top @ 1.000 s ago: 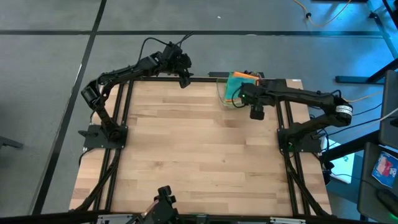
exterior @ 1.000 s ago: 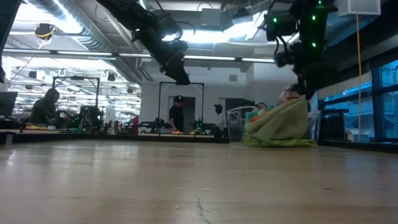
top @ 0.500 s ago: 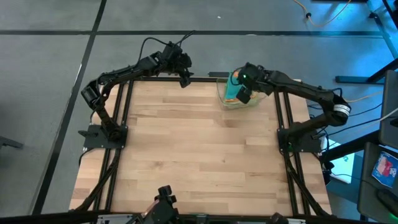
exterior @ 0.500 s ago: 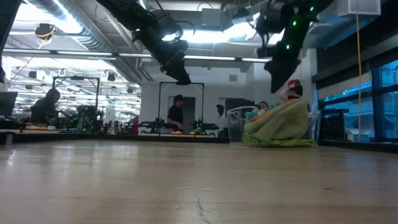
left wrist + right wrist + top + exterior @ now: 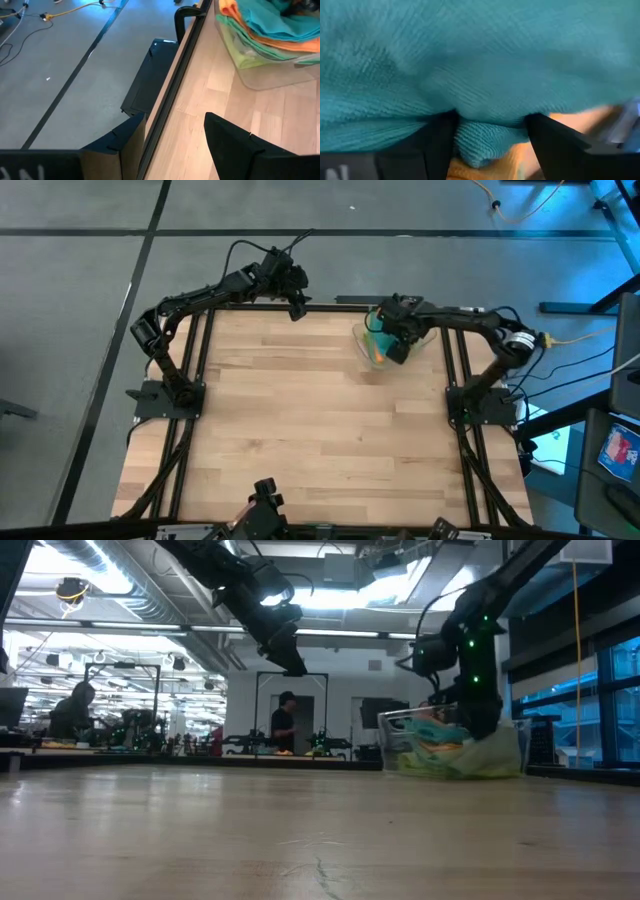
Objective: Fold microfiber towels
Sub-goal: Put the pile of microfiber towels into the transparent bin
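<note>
Pale wood table (image 5: 320, 420) holds a clear bin (image 5: 270, 75) at its far edge. Only the right wrist view shows the right gripper (image 5: 490, 135) spread around a fold of teal towel (image 5: 480, 65); the left gripper (image 5: 175, 135) gapes, empty.

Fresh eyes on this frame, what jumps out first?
The right gripper is plunged into the clear plastic bin at the wooden table's far right corner, its dark fingers straddling a fold of the soft teal microfiber towel. That towel tops a crumpled pile over the orange towel and lime green towel. The left gripper hangs open over the far edge.
</note>
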Controlling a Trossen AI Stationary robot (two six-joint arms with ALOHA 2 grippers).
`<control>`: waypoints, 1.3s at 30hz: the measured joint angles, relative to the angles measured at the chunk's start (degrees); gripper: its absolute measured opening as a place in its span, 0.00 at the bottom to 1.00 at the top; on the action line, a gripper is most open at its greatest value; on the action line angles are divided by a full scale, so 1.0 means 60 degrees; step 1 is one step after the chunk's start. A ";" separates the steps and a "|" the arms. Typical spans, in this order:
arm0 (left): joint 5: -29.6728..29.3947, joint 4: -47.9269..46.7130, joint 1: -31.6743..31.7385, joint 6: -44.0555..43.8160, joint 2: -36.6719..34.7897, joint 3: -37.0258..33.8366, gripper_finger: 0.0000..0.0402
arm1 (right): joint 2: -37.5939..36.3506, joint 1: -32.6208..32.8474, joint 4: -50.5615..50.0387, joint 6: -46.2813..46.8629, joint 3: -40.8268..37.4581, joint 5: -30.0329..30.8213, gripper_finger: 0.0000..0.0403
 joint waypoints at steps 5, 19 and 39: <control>0.0000 0.0002 0.0002 0.0000 0.0000 0.0000 0.48 | 0.0079 -0.0084 -0.0022 -0.0153 0.0094 -0.0003 0.60; 0.0000 -0.0002 0.0002 0.0000 0.0000 0.0000 0.48 | -0.1311 -0.0084 0.0989 0.0086 0.1449 -0.0122 0.60; -0.0011 0.1382 0.0055 0.1228 0.0011 -0.1329 0.48 | 0.2054 0.0474 0.2083 -0.0013 0.1472 -0.1155 0.60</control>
